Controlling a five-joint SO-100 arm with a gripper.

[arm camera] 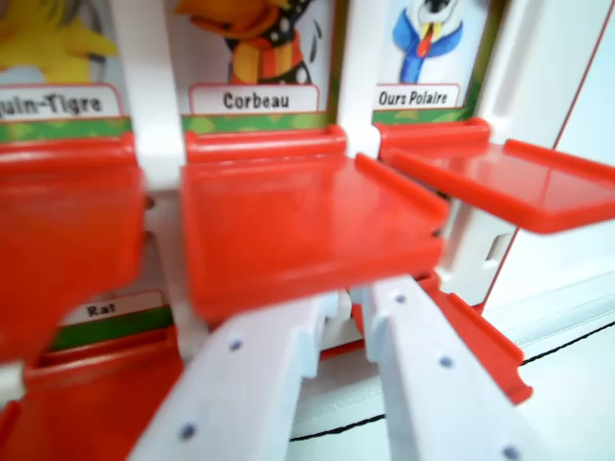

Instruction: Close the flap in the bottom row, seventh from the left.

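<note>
Pincer (336,331) sat narrowly parted, holding nothing, its tips just under the raised Corbeau flap (307,226) at centre frame. Best, I judged, to press evenly along the flap's front edge, avoiding the Ours Polaire flap (509,182).

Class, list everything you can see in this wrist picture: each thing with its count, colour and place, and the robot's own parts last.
Raised flaps: three, red, across the upper row, tilted forward.
Lower flaps: at least two, red, partly hidden at the bottom.
Picture cards: three up top, labelled "…uin-Tigre", "Corbeau", "Ours Polaire"; a fourth, "Rat", lower left.
Frame: white, between the cards and on the wrist view's right.
Table: white, lower right.
Claw: one, white, two fingers spread apart, tips under the Corbeau flap.
</note>
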